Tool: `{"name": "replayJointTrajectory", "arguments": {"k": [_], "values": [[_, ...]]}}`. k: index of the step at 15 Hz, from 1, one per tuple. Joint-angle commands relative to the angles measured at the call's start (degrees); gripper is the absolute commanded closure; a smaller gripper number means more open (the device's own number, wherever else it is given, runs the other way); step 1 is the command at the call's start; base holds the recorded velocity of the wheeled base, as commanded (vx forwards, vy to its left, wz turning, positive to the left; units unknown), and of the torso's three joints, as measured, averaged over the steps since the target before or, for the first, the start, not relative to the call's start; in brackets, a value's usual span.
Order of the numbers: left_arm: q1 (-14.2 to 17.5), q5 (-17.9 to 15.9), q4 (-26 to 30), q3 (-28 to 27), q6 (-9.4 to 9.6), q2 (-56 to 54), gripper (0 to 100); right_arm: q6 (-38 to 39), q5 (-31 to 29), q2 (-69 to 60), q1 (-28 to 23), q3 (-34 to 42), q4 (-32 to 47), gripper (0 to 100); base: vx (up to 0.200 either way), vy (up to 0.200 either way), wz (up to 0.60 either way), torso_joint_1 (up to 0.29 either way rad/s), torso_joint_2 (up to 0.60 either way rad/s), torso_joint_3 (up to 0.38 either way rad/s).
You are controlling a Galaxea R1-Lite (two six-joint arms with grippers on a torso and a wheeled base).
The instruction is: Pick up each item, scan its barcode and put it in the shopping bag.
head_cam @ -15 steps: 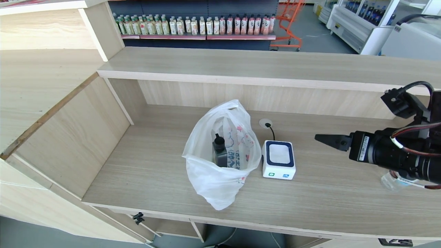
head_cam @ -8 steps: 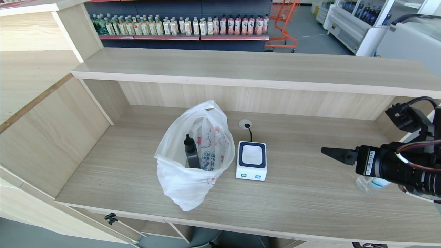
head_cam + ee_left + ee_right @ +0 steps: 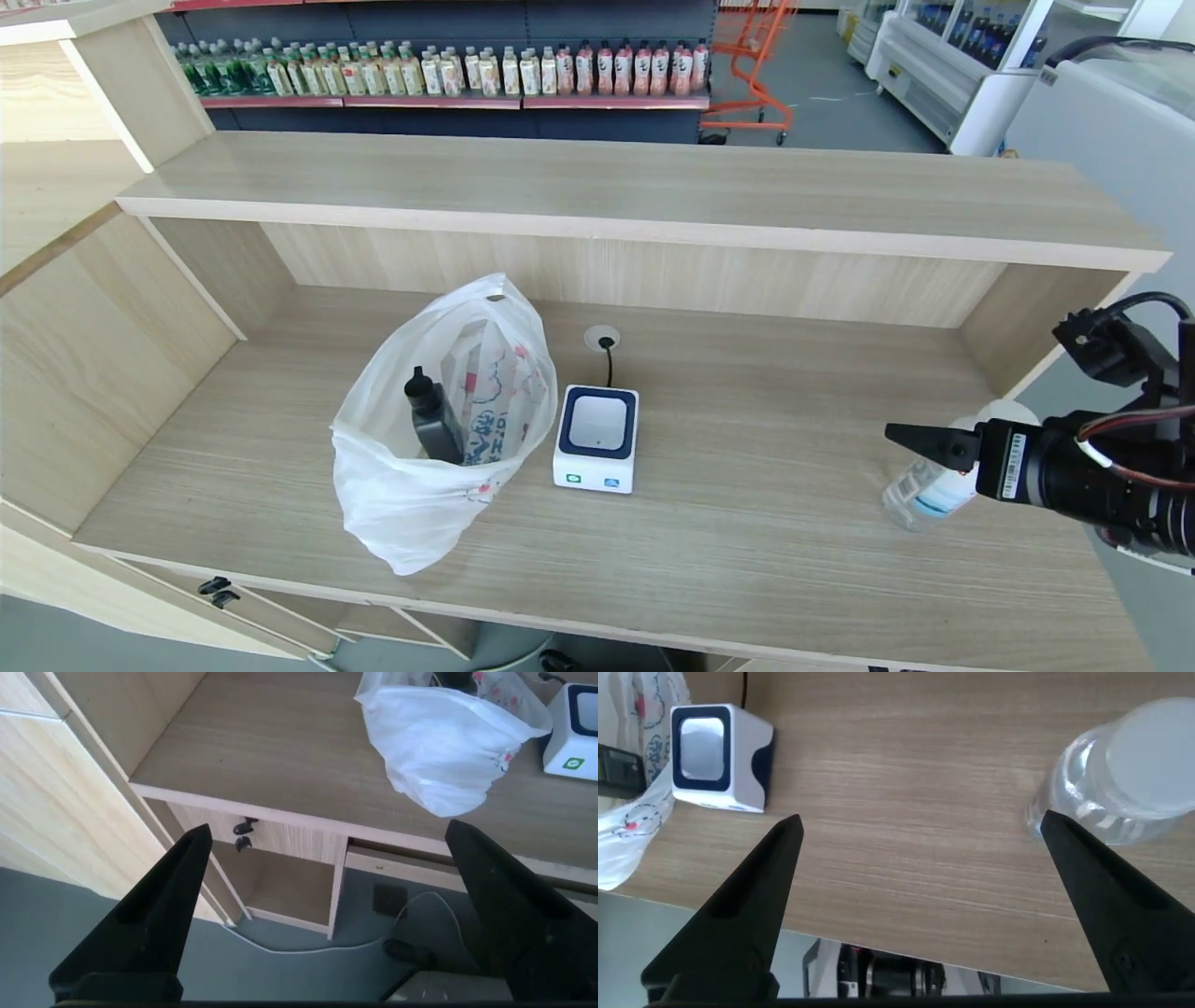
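One item sits in the white plastic shopping bag [image 3: 411,495]: a black bottle [image 3: 434,425]. Remaining, I judge: the clear white-capped plastic bottle [image 3: 924,490], upright at the wooden counter's [image 3: 747,532] right end. My right gripper [image 3: 917,819] hovers beside it, fingers apart. My left gripper [image 3: 329,829] is spread too.

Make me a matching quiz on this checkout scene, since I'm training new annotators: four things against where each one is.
Things:
1. bag
2. dark bottle
3. scanner
4. clear bottle

Places:
A. inside the bag
B. near the right end of the counter
C. on the counter's left part, mouth open
D. mid-counter, just right of the bag

Pairs: 1-C; 2-A; 3-D; 4-B
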Motion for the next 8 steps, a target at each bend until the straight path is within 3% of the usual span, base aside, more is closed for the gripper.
{"name": "replayJointTrajectory", "arguments": {"k": [1, 8], "values": [[0.01, 0.03, 0.01, 0.0, 0.04, 0.09, 0, 0.03, -0.59, 0.35, -0.67, 1.03, -0.02, 0, 0.0, 0.0, 0.0, 0.0, 0.0, 0.0], [0.01, 0.03, 0.01, 0.0, -0.04, 0.09, 0, -0.14, -12.72, 8.17, -0.93, 3.84, -0.28, 0, 0.0, 0.0, 0.0, 0.0, 0.0, 0.0]]}}
